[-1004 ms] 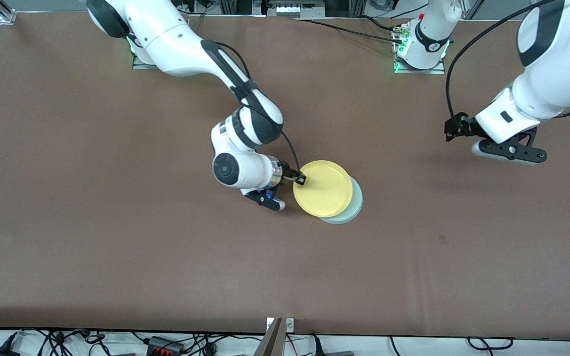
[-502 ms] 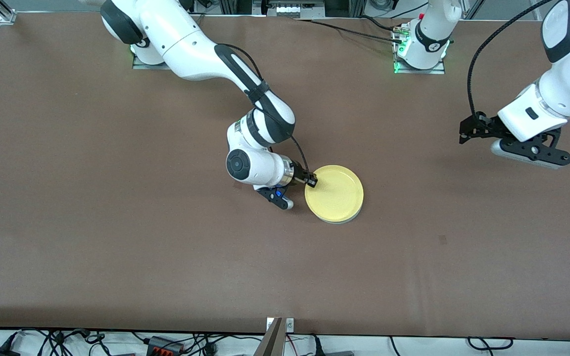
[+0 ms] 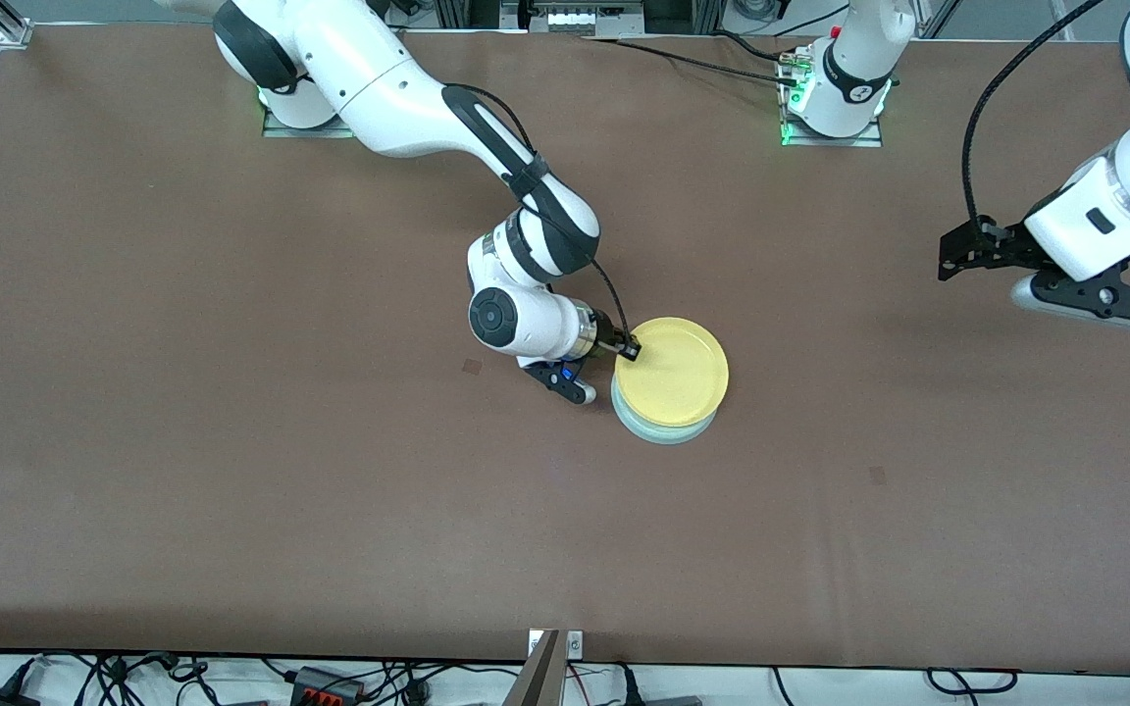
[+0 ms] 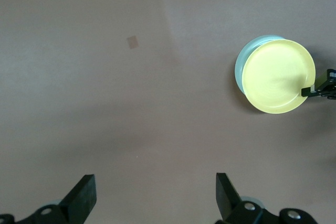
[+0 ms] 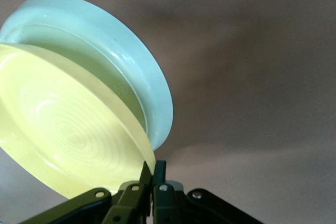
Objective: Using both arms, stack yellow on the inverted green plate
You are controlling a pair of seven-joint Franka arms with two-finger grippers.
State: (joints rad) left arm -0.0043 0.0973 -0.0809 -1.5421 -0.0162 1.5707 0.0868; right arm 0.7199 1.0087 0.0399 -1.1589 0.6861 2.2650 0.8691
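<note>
Yellow plate (image 3: 672, 371) sits on the green plate (image 3: 663, 429) mid-table, offset toward the robots' bases so a green crescent shows on the camera side. Right gripper (image 3: 628, 348) is clamped on the yellow rim at the edge facing the right arm's end. Left gripper (image 3: 1090, 294) waits, fingers apart, well clear of the green plate toward the left arm's end.

Judgement: plates look light, rigid, smooth and likely slippery; thin rim is the only hold. Brown table (image 3: 231, 441) is flat, with ample room around the green plate.

Yellow plate (image 3: 673, 370) sits tilted atop inverted mint-green plate (image 3: 661, 429), mid-table.
</note>
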